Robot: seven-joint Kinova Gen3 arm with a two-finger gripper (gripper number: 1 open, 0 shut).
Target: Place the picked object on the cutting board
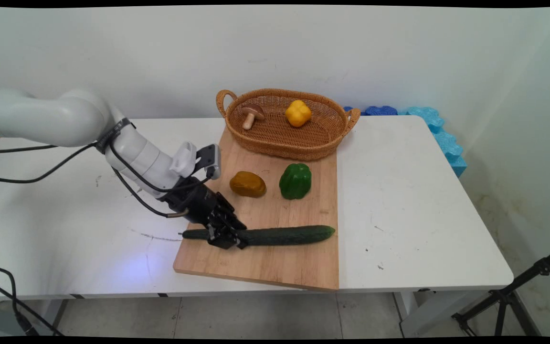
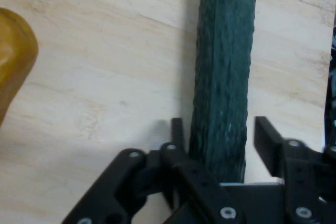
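Observation:
A long dark green cucumber (image 1: 284,235) lies across the near part of a wooden cutting board (image 1: 265,267). My gripper (image 1: 227,237) is down over the cucumber's left part, one finger on each side. In the hand view the cucumber (image 2: 226,51) runs up between the fingers of the gripper (image 2: 218,124). The left finger (image 2: 177,129) is at the cucumber's edge, while the right finger (image 2: 266,137) stands a little off it. The gripper is open. A brown potato (image 1: 248,184) (image 2: 13,61) lies just beyond the gripper on the board (image 2: 105,77).
A green bell pepper (image 1: 295,180) sits on the board beside the potato. A wicker basket (image 1: 303,152) at the board's far end holds a mushroom (image 1: 251,114) and a yellow pepper (image 1: 298,113). Blue foam pieces (image 1: 442,134) lie at the table's far right. A tripod (image 1: 518,296) stands off the table's right corner.

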